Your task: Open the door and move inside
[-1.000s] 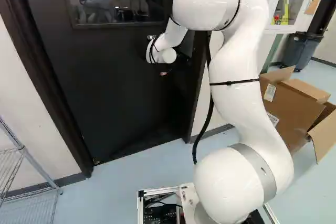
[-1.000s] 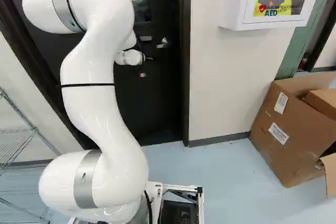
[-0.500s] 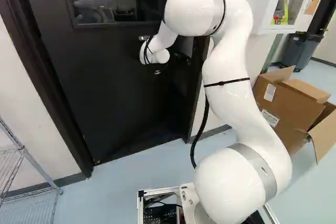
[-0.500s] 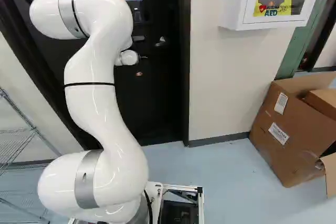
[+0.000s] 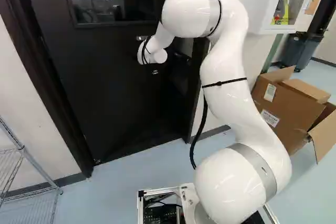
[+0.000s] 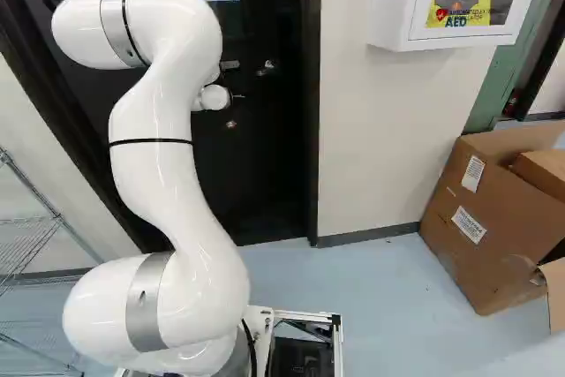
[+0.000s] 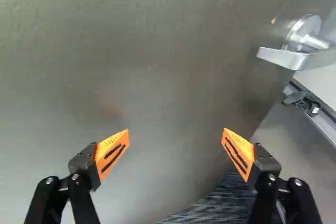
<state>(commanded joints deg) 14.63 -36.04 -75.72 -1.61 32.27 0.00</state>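
1. Gripper and door. The fingers of my gripper [image 7: 175, 131] stand wide apart with nothing between them. The door [image 5: 107, 93], its long axis upright, lies directly ahead on the far side; contact cannot be told.
2. Lever handle. The handle [image 7: 302, 60] lies to the right of my gripper, near the door's free edge, its long axis roughly level across the face. It is ungripped.
3. Opening. The free edge stands ajar, to the far side of the right door frame [image 5: 197, 85]. In my judgement the coming move turns on this: a push away, right of the door's middle, should widen the gap without the handle.
4. Change. Compared with one second ago, the door's free side has swung farther away, and the handle appears farther left in the right base view. My arm [image 5: 223, 61] has shifted left and farther with it; the base has not moved.
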